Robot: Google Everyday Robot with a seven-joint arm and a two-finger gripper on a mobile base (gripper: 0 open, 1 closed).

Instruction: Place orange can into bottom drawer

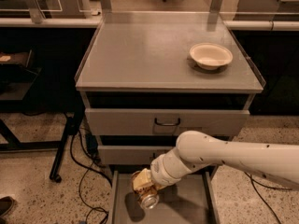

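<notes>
Grey metal bench (140,55), flat top with low raised side edges. A cream bowl (210,55) sits upright directly on it, right side. End effector (150,183) is low in front of the bench, over the open bottom drawer (187,205), clamped on the orange can (143,193).

1. Your hand (145,186) hangs over the bottom drawer (187,210), gripping the orange can (143,191): thin dented metal, orange-gold with whitish patches, and a shiny silver end.
2. The bottom drawer's floor looks to you like flat grey metal, smooth and matt.
3. The table (149,55) is grey metal with a dull sheen.
4. The bowl (210,55) is cream, smooth and matt.
5. The arm (224,155) has a smooth white shell, faintly glossy.
6. The floor (32,171) is speckled and stone-like.
</notes>
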